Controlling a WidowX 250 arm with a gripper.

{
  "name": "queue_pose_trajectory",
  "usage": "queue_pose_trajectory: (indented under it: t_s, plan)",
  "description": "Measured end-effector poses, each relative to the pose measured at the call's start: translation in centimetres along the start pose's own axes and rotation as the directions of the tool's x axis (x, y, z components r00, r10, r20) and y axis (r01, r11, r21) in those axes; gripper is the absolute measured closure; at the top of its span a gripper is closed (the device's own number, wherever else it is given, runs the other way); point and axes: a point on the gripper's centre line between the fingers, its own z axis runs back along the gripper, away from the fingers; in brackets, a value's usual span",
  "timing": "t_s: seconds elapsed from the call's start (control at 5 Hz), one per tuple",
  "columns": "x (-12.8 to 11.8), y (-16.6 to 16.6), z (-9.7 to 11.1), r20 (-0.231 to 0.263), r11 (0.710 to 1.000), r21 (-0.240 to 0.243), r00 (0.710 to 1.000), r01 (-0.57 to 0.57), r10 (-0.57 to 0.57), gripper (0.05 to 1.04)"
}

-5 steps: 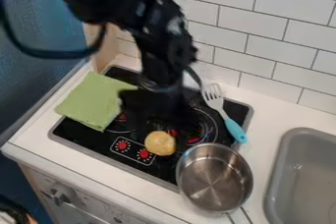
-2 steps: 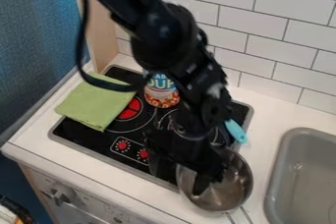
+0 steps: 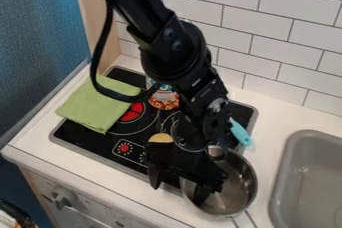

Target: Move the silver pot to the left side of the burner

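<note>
Your black two-finger claw (image 3: 179,185) was well open at the black cooktop's (image 3: 83,141) front right corner, one finger outside the round silver metal pot (image 3: 238,192), the other over its inside. Can't tell if either touched the pot wall; no grip visible. The pot sat at that same corner, not on the cooktop's left. Your rest: green cloth (image 3: 97,104) over the cooktop's left end, colourful soup can (image 3: 164,101) toward its back, yellow round item (image 3: 160,137) near its front middle, turquoise handle (image 3: 239,133) by its right edge.
</note>
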Motion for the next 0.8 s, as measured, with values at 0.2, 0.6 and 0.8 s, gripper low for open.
queue_pose_trajectory:
  t_s: [0.2,0.6,0.8]
  plan:
    - [0.1,0.1,-0.5,-0.005,1.000,-0.017,1.000,-0.019,0.019,0.391]
    - [-0.2,0.3,-0.2,0.012,0.998,-0.052,0.999,-0.030,0.031,0.915]
    - [-0.1,0.2,0.9,0.017,0.996,-0.075,0.999,-0.046,0.047,1.003]
